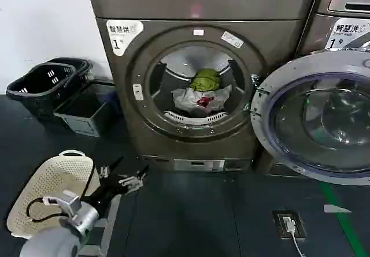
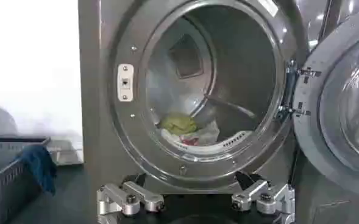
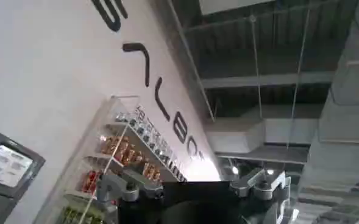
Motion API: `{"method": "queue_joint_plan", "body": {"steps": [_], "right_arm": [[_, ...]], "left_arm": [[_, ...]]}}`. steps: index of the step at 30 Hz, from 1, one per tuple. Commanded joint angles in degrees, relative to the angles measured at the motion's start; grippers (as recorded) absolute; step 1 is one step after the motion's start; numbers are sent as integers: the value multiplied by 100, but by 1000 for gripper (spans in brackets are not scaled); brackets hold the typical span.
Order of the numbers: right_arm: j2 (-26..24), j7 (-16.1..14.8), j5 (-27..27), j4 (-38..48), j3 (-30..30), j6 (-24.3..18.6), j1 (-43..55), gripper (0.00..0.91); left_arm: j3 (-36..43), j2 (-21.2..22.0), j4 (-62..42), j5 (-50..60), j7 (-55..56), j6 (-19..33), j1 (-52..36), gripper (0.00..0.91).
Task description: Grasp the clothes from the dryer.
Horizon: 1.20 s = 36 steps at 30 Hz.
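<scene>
A: How many machines are there?

B: Two. The dryer (image 1: 196,84) fills the middle of the head view, bronze-grey, with a white label marked 1 at its upper left. A second machine (image 1: 341,20) with a silver panel stands at the upper right of the frame, touching the dryer's side.

A: And the door?

B: One round door (image 1: 315,118), swung wide open to the right side of the frame, its glass facing out.

A: Where are the clothes?

B: The clothes (image 1: 202,95) lie inside the drum, at the bottom near the front lip, in the centre of the head view. Two garments: one yellow-green on top, one white-grey with a red mark under it. The left wrist view shows the same bundle low in the drum.

A: What about the arms?

B: The left end effector (image 1: 128,173) is at the lower left of the head view, low over the dark floor, well apart from the porthole. Its two fingers are spread with nothing between them; the left wrist view shows the two fingertips (image 2: 130,199) wide apart at the bottom edge, pointing at the dryer. The right end effector (image 3: 194,189) appears at the bottom of the right wrist view, aimed up at a ceiling and a wall with shelves, its fingers also parted and empty.

A: Any baskets?

B: Three at the left of the head view: one cream basket (image 1: 49,190) by the left arm, one black basket (image 1: 46,84) against the white wall, one grey bin (image 1: 84,115) beside it.
</scene>
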<state>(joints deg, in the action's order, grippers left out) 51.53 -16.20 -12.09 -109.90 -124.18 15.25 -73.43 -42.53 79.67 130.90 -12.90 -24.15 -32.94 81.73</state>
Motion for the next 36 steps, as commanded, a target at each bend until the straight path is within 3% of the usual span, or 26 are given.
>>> {"method": "queue_joint_plan", "body": {"steps": [1,27,36], "right_arm": [[2,9,-3,3,26,-80,11,907],[-51,-265,415,153,-255,-60,-100,907],[-70,-246,846,273,-521,-100,-143,907]], "left_arm": [[48,0,16,82,-53,-67,20,907],[161,14,34,191,90,-125,-39,907],[166,19,96,182,122,-124,32,907]]}}
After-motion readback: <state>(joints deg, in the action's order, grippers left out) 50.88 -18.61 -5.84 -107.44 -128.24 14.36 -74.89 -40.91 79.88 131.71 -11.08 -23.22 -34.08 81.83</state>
